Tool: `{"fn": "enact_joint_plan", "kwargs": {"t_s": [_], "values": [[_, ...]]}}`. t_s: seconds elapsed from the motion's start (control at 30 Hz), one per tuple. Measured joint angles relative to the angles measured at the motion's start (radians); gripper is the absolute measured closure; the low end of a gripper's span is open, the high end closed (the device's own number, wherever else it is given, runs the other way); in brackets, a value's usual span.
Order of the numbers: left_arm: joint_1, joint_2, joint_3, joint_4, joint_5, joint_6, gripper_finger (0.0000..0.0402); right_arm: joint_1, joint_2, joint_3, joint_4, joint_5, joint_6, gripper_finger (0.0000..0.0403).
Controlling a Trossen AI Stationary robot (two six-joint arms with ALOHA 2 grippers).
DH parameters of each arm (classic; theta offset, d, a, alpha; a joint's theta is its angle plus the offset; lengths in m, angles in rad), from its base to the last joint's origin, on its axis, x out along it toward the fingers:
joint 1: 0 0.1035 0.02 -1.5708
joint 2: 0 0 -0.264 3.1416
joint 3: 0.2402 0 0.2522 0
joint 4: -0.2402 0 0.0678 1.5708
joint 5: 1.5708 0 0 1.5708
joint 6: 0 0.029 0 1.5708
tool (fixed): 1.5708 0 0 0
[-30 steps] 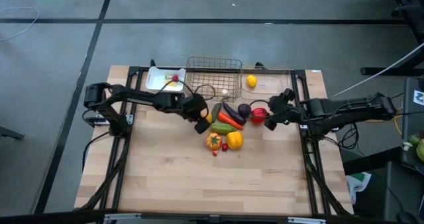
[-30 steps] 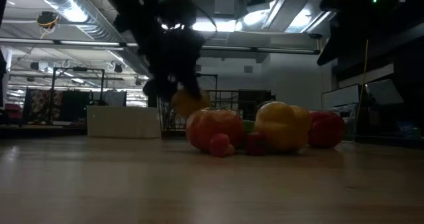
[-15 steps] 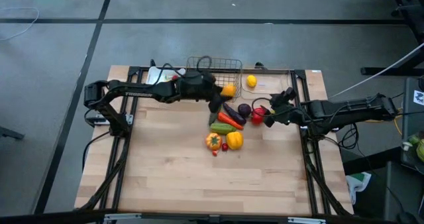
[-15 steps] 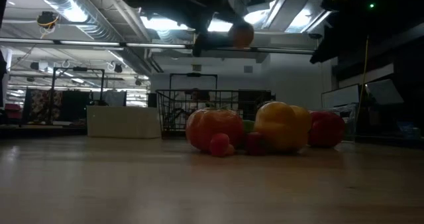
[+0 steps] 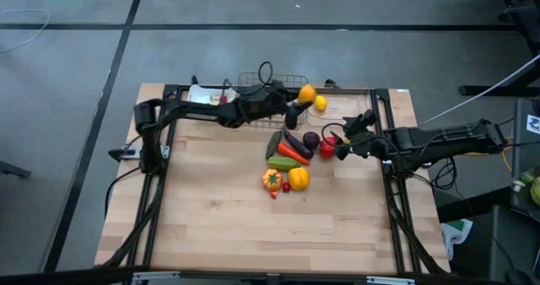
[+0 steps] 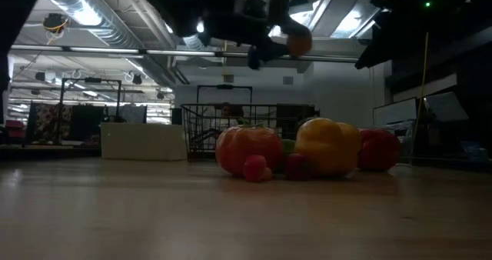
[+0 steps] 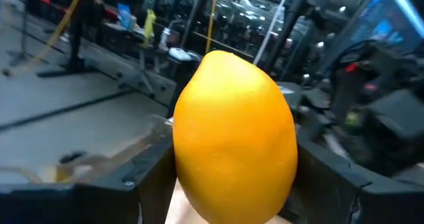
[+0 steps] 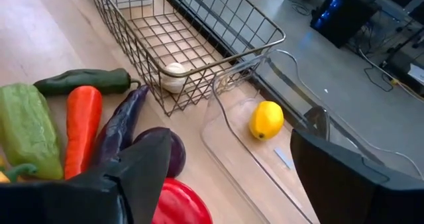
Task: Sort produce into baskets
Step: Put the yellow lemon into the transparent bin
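My left gripper [image 5: 301,99] is shut on an orange fruit [image 5: 307,93], held high over the gap between the grey wire basket [image 5: 272,81] and the clear bin [image 5: 342,108]. A lemon [image 5: 321,104] lies in the bin. The white tray [image 5: 201,96] stands left of the basket. The pile on the table holds a cucumber [image 5: 274,143], carrot [image 5: 289,153], eggplant [image 5: 296,142], purple onion [image 5: 310,139], red pepper [image 5: 327,147], yellow pepper [image 5: 299,179] and orange pepper [image 5: 272,180]. My right gripper [image 5: 342,143] is open beside the red pepper [image 8: 183,205]. My left gripper pinches the orange fruit by its two opposite sides [image 7: 187,174] between its two fingers [image 7: 149,181]. The fingers come about level from the table's left. The fruit is lifted clear, high above the table, as the low view [image 6: 297,41] shows.
A small white piece [image 8: 174,77] lies in the wire basket. Tiny red pieces [image 5: 285,186] lie by the yellow pepper. Bare wood table [image 5: 253,234] fills the near half. The three containers line the far edge.
My left gripper has risen from the left side of the pile with the orange fruit and carried it toward the far edge and the right, over the wire basket toward the clear bin. The fruit is lifted clear.
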Motion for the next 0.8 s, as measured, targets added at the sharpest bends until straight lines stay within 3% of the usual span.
{"fn": "enact_joint_plan", "kwargs": {"t_s": [0.4, 0.8], "values": [[0.035, 0.297, 0.292, -0.008, -0.009, 0.189, 0.0149, 0.0, 0.0, 0.0, -0.003, -0.01, 0.0, 0.0095], [0.04, 0.343, 0.307, -0.072, -0.008, 0.405, 0.0149, 0.0, 0.0, 0.0, -0.003, -0.01, -0.001, 0.0095]]}}
